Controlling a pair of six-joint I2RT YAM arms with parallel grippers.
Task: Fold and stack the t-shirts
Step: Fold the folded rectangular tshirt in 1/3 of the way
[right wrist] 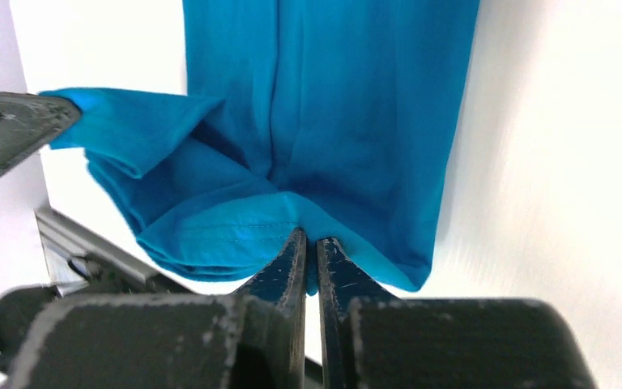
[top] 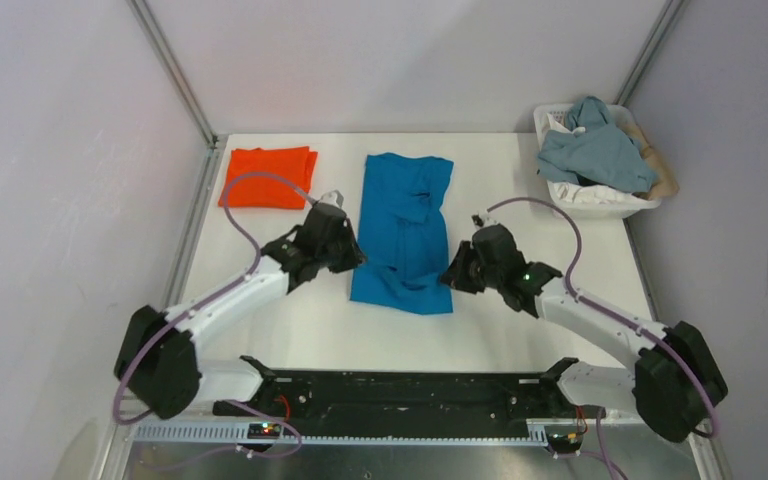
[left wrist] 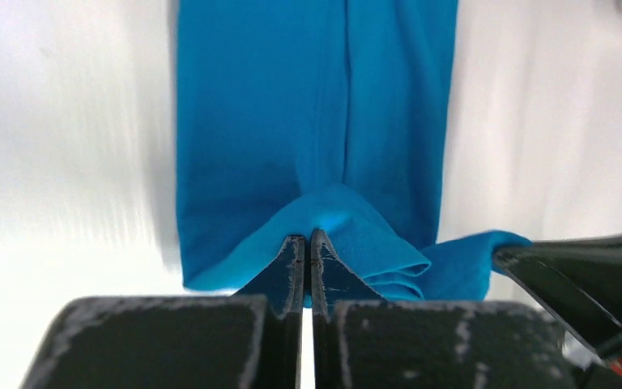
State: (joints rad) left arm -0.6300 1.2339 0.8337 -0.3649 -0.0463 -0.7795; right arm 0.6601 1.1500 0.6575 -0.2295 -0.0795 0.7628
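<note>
The left gripper (left wrist: 308,241) is pinched narrow on a raised fold of the blue t-shirt (top: 405,225), at the shirt's left edge near the hem. The right gripper (right wrist: 308,237) nips the opposite edge just as narrowly, apparently gripping cloth. Beyond the left fingers, well apart, lies the folded orange t-shirt (top: 268,177).

On the white table (top: 290,330): folded orange t-shirt (top: 268,178) far left, blue t-shirt (top: 405,225) midway (rumpled), laundry basket (top: 592,203) far right.
</note>
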